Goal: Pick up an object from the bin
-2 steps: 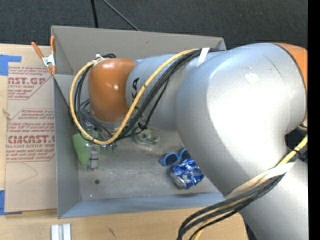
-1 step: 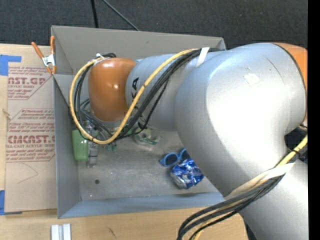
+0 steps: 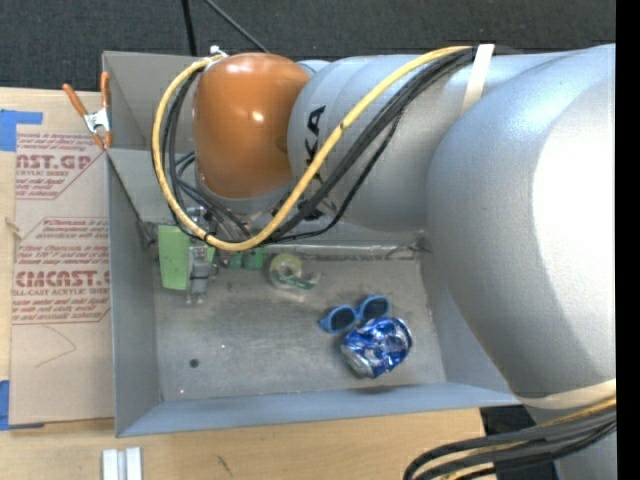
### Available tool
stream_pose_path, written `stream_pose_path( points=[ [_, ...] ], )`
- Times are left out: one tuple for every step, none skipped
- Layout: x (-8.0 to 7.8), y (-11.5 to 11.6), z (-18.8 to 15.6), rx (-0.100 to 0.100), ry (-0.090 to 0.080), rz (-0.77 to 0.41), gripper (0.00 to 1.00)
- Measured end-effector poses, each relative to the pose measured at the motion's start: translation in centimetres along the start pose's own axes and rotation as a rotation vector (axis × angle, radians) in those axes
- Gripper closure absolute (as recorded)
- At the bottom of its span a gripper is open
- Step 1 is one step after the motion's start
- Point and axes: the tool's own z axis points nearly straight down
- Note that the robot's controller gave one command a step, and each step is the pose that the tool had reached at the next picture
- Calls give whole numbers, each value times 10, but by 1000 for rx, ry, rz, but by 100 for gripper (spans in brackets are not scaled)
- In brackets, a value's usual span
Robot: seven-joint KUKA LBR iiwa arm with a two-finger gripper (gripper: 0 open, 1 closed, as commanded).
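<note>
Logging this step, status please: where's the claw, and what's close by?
Claw low at bin's left, beside green block. Small pale ring just right of it. Blue glasses and crumpled blue can farther right, clear.

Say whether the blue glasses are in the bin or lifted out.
In: the blue glasses lie on the bin's floor, beside a crumpled blue-and-silver can.

Light is coming from above and is leaving a small white glare spot on top of the orange cover (image 3: 245,128), while the grey arm (image 3: 520,198) to the right of the cover is looking bright and pale. Just under the cover a dark shadow is lying across the back of the bin (image 3: 240,363), and further below the floor is getting softer, even light. Below and right of the cover the blue crumpled can (image 3: 378,348) is glinting with small white reflections.
</note>
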Motion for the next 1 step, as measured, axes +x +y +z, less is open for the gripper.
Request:
stream_pose_path(
  points=[
    [-11,-38,-229,0,-3,-93,100]
  ],
)
